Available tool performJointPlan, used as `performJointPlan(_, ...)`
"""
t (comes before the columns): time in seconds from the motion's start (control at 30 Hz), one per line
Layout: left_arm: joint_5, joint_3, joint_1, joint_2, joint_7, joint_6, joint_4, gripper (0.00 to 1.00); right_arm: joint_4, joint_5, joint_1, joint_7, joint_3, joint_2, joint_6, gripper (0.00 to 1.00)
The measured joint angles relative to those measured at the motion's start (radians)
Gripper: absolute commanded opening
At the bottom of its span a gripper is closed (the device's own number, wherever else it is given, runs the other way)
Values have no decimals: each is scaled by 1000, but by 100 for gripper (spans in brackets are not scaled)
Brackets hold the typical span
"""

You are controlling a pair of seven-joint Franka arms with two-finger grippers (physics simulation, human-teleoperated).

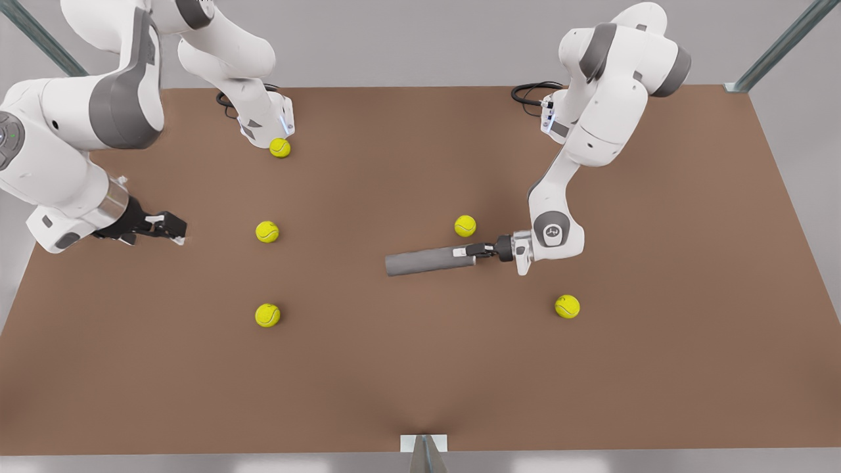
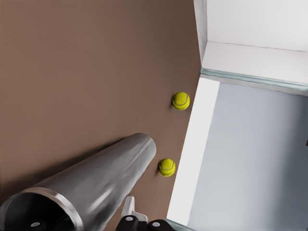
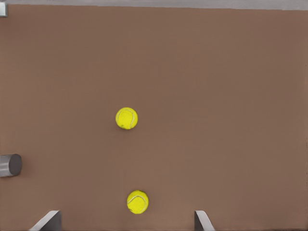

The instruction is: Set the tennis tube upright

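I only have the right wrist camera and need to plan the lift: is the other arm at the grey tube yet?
Observer: Yes, the left gripper is at the tube's hollow end.
Operator: Is the tube upright?
Observer: No, it stretches sideways over the table, far end toward the front view's left.
Operator: Where is my gripper?
Observer: The right gripper waits open at the front view's left, apart from all five balls.
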Motion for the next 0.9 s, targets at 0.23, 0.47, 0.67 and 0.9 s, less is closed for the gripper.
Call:
performJointPlan(0.23,4,0,0,-12,-9,0,-1,21,2,-6,-21,5,-8,-1,27,100)
performJointPlan(0.47,24,0,2,-54,-39,-5,-17,21,-5,-3,-18,2,-7,-1,22,100)
performJointPlan(0.67,92,7,6,-94,-100,-2,-14,21,-6,-5,-15,2,-7,-2,18,100)
performJointPlan(0.9,290,53,39,-223,-340,-7,-8,21,-6,-6,-17,0,-7,-2,18,100)
